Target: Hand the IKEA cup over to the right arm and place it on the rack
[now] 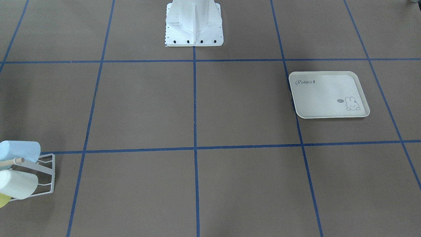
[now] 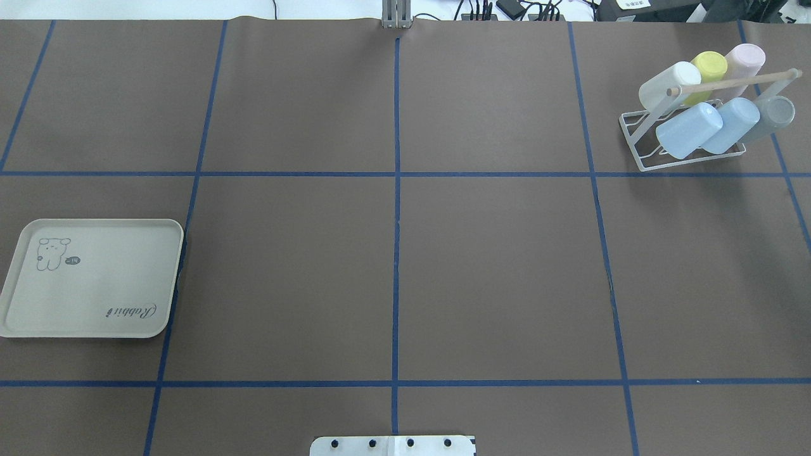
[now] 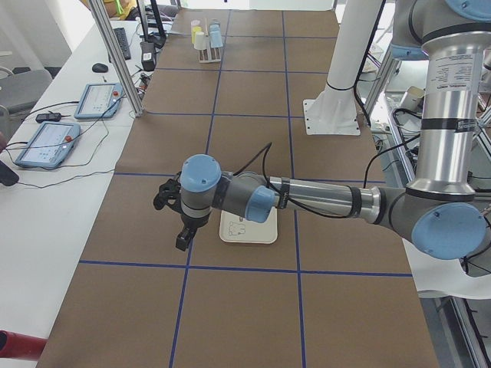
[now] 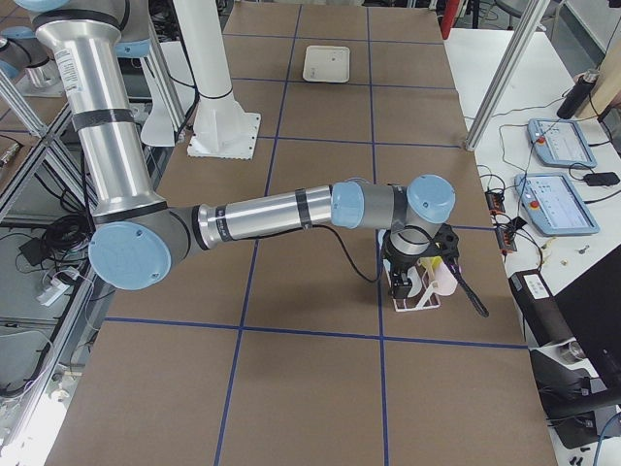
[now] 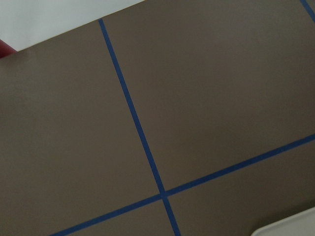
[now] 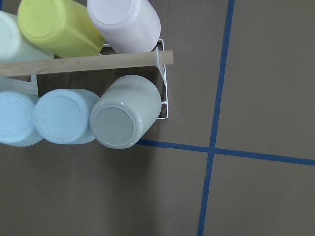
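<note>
The white wire rack with its wooden dowel stands at the table's far right and holds several pastel cups. The grey cup sits at its outer end. The right wrist view looks straight down on the rack and the grey cup. My right gripper hangs just above the rack; I cannot tell if it is open or shut. My left gripper hovers beside the tray, holding no cup that I can see; its jaws are unclear.
The cream rabbit-print tray lies bare at the table's left. Its corner shows in the left wrist view. The robot's white base stands at the near middle edge. Blue tape lines grid the brown table.
</note>
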`<state>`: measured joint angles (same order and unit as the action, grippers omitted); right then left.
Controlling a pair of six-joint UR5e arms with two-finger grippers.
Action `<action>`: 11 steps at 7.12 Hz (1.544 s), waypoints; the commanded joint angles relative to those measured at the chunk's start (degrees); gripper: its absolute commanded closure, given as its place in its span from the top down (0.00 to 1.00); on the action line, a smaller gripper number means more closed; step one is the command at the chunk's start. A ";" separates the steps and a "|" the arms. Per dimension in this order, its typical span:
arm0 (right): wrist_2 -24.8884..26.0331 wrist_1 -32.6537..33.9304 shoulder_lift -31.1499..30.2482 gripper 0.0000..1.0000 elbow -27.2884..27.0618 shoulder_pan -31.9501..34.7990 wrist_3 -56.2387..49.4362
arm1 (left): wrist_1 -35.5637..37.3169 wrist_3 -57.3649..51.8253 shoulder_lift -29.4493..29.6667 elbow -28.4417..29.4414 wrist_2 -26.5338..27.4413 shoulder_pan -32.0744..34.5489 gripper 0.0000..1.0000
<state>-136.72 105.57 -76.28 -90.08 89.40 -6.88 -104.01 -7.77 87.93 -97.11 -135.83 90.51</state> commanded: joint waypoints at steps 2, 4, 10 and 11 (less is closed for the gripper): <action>2.67 -0.63 -2.29 1.00 -0.10 0.07 0.28 | -3.31 -0.23 -5.67 -6.94 0.47 0.72 0.99; 2.26 -0.81 -2.13 1.00 -0.53 -0.02 0.37 | -3.92 -0.31 -6.54 -9.83 0.65 0.80 0.99; -1.27 -0.28 -5.53 1.00 -2.47 -0.02 0.37 | -3.66 0.39 -7.95 -7.57 1.36 0.19 0.99; -1.44 -0.28 -6.59 1.00 -2.82 -0.02 0.20 | -3.22 0.47 -7.95 -7.48 1.44 0.28 0.99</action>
<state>-137.79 105.40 -81.31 -92.62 89.39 -6.51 -107.68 -7.36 79.80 -105.13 -134.35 90.75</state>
